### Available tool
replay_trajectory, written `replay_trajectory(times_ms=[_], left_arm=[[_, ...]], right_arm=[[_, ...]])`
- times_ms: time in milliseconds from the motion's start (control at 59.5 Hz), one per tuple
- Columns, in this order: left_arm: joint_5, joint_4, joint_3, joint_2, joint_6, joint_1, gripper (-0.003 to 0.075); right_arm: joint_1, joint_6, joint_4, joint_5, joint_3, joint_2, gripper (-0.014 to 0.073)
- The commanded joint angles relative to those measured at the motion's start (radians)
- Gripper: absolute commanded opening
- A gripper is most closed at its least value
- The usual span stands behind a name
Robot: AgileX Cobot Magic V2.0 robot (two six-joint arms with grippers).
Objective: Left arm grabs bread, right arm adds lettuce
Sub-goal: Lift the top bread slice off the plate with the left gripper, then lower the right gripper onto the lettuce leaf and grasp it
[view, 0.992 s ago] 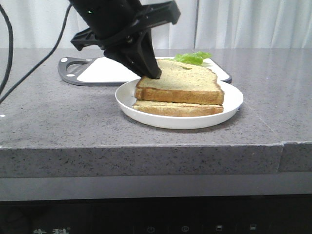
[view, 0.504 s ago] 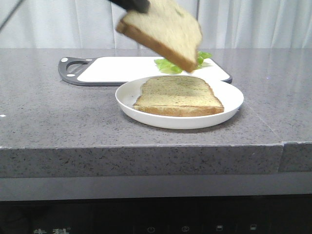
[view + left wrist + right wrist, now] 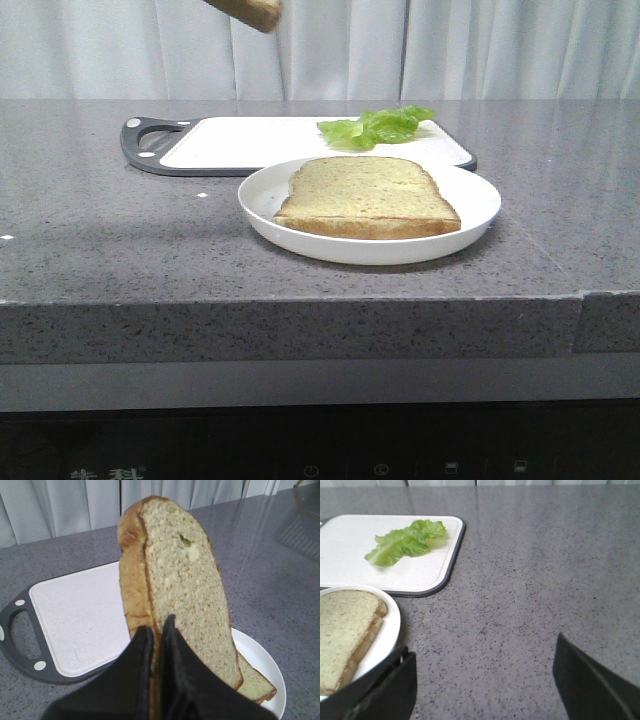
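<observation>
My left gripper [image 3: 157,625] is shut on the edge of the thick brown bread [image 3: 175,580] and holds it high above the plate; only a corner of the bread [image 3: 250,10] shows at the top of the front view. The thinner pale slice [image 3: 368,195] lies on the white plate [image 3: 265,200]. The lettuce [image 3: 377,126] lies on the white cutting board [image 3: 240,142] behind the plate, and shows in the right wrist view [image 3: 407,541]. My right gripper [image 3: 482,652] is open and empty above the counter, to the right of the plate [image 3: 390,625].
The cutting board has a dark grey rim and handle [image 3: 145,135] at its left end. The grey stone counter [image 3: 100,230] has a front edge close to the plate. White curtains hang behind.
My left gripper has lifted the thick bread off the lower slice, up and to the left, nearly out of the front view. The lettuce behind the plate is now fully uncovered.
</observation>
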Motion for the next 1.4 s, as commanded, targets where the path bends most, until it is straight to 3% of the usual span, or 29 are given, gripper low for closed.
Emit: replay_trajectory(times_ms=[0,454,807,1026,1127,1379], left_arm=[[-0.11,0.009,0.022,-0.081,-0.015,0.002,-0.0021],[-0.109,0.017,0.168,-0.294,-0.019,0.149,-0.0021],[-0.109,0.013,0.171,-0.302,-0.019,0.161,-0.0021],[-0.109,0.013,0.171,-0.302,-0.019,0.161,-0.0021],[-0.109,0.013,0.171,-0.302,-0.019,0.161,-0.0021],[-0.109,0.009,0.171,-0.302,-0.019,0.161,-0.0021]], right_arm=[[0.013,-0.052,0.008,-0.095,-0.109,0.129,0.0576],[0.162,-0.224,0.007,-0.146,-0.638,0.791,0.0576],[0.193,-0.264,0.007,0.103,-1.174,1.241,0.0576],[0.197,-0.268,0.007,0.185,-1.332,1.36,0.0565],[0.197,-0.268,0.007,0.19,-1.342,1.371,0.0465],[0.196,-0.268,0.007,0.194,-1.342,1.371,0.0077]])
